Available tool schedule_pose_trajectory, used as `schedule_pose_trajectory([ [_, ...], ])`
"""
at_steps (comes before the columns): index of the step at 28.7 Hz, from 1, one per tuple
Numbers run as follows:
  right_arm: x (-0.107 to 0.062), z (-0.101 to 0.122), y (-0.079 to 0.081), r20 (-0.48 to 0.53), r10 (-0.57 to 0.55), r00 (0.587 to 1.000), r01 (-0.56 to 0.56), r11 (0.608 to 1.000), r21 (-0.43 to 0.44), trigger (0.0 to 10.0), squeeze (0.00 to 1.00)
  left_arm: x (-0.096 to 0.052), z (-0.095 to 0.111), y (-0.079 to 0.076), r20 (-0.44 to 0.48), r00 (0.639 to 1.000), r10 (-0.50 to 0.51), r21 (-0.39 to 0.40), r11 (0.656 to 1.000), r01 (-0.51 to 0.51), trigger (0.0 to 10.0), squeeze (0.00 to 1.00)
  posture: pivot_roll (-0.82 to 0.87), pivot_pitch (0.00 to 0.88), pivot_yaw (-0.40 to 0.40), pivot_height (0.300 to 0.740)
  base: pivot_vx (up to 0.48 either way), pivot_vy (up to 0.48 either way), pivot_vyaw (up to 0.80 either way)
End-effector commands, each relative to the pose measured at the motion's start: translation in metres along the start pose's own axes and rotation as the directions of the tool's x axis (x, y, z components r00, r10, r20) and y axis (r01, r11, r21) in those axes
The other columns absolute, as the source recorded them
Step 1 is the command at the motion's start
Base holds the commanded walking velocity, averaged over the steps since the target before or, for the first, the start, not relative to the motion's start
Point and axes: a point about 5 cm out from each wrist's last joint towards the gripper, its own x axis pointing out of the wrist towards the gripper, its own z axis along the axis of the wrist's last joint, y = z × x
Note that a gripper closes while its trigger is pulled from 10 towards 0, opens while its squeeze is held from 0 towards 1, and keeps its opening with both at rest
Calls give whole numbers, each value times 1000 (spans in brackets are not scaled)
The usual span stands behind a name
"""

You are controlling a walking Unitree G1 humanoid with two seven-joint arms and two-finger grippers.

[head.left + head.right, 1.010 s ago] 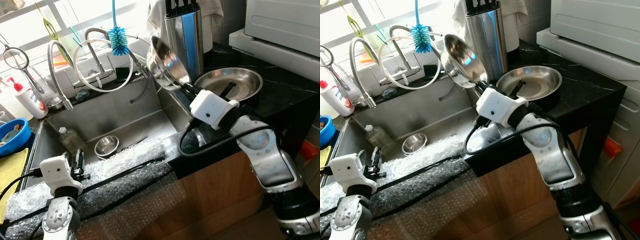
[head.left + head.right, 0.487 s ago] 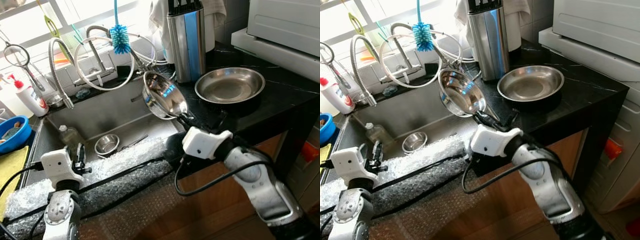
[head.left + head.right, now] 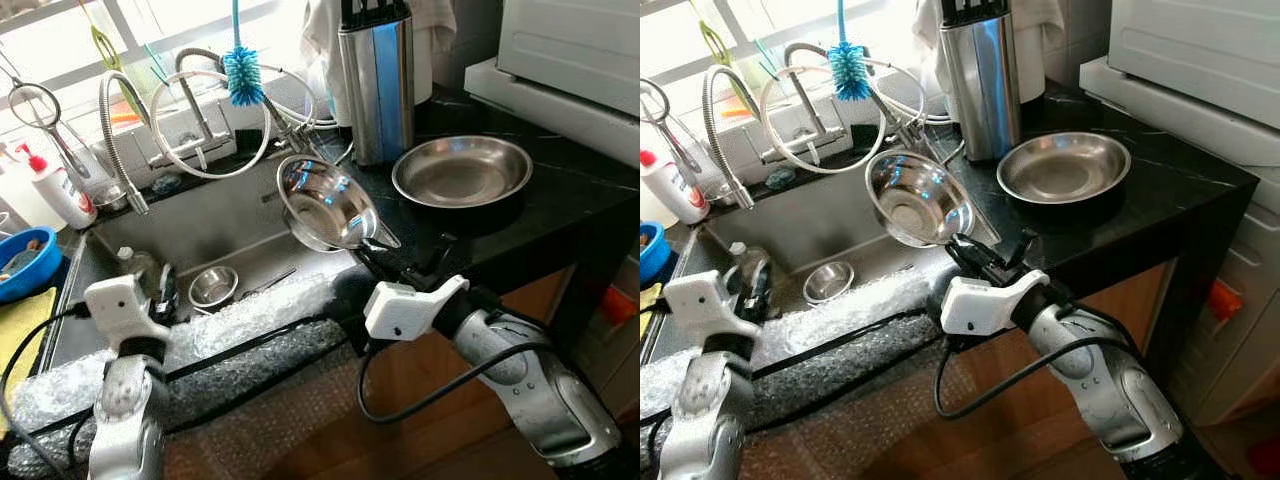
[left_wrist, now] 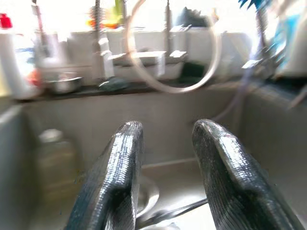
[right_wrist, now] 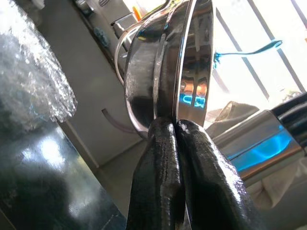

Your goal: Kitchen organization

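Bowl (image 3: 325,203) pinched by its rim in the right gripper (image 3: 372,246), mid-transfer over the sink (image 3: 215,225); left gripper (image 4: 165,172) open, empty; small bowl (image 3: 213,288) remains inside

Two head cameras look forward and down from above onto a steel sink (image 3: 220,225) set in a black bench (image 3: 560,190), taking in the same scene from slightly shifted positions; both include the taps (image 3: 805,110) and the window behind. The left wrist camera sits low and close at the sink's front edge, looking along its end effector (image 4: 165,167) toward the same taps and back wall. The right wrist camera looks very near along its end effector (image 5: 176,158) up at a steel bowl (image 5: 163,72) held edge-on, facing the bright window.
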Motion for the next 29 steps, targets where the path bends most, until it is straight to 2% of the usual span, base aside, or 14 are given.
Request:
schedule_pose_trajectory([
  [1, 5, 7, -2, 45, 4, 999, -3, 1000, -23, 10000, 0, 5, 11, -2, 19, 999, -29, -30, 999, 30, 10000, 0, -144, 0, 218, 740, 0, 0, 0],
  [4, 6, 3, -5, 40, 4, 999, -2, 999, -46, 10000, 0, 10, 17, -10, 21, 996, -86, -76, 993, 87, 10000, 0, -143, 0, 218, 740, 0, 0, 0],
  [5, 6, 0, -6, 36, 11, 999, -9, 998, -69, 10000, 0, 12, 20, -14, 14, 992, -128, -133, 983, 129, 10000, 992, -141, 0, 217, 740, 0, 0, 0],
  [6, 6, 0, -6, 36, 11, 999, -9, 998, -69, 10000, 0, 12, 20, -14, 14, 992, -128, -133, 983, 129, 10000, 992, -141, 0, 217, 740, 0, 0, 0],
  [7, 6, -3, -7, 31, 14, 999, -11, 997, -81, 10000, 0, 14, 25, -19, 7, 984, -180, -188, 966, 178, 10000, 1000, -138, 0, 215, 740, 0, 0, 0],
  [13, 9, -9, -10, 35, 37, 999, -33, 991, -129, 10000, 0, 17, 36, -21, 19, 977, -213, -318, 925, 208, 10000, 1000, -131, 0, 213, 740, 0, 0, 0],
  [14, 10, -9, -10, 35, 41, 999, -37, 991, -128, 10000, 0, 17, 36, -21, 17, 977, -211, -338, 919, 204, 10000, 0, -130, 0, 212, 740, 0, 0, 0],
  [17, 11, -11, -9, 36, 57, 998, -51, 988, -146, 10000, 0, 17, 37, -21, 18, 977, -211, -389, 899, 202, 10000, 0, -130, 0, 212, 740, 0, 0, 0],
  [18, 12, -12, -8, 41, 79, 996, -71, 982, -176, 10000, 0, 16, 37, -24, 13, 971, -239, -439, 871, 220, 10000, 0, -131, 0, 212, 740, 0, 0, 0],
  [22, 14, -15, -8, 49, 113, 992, -101, 973, -210, 10000, 0, 11, 40, -36, -1, 941, -338, -495, 818, 293, 10000, 0, -126, 0, 209, 740, 0, 0, 0],
  [29, 19, -15, -6, 73, 151, 986, -129, 961, -244, 10000, 0, 6, 38, -46, -38, 912, -407, -495, 801, 337, 10000, 0, -127, 0, 211, 740, 0, 0, 0],
])
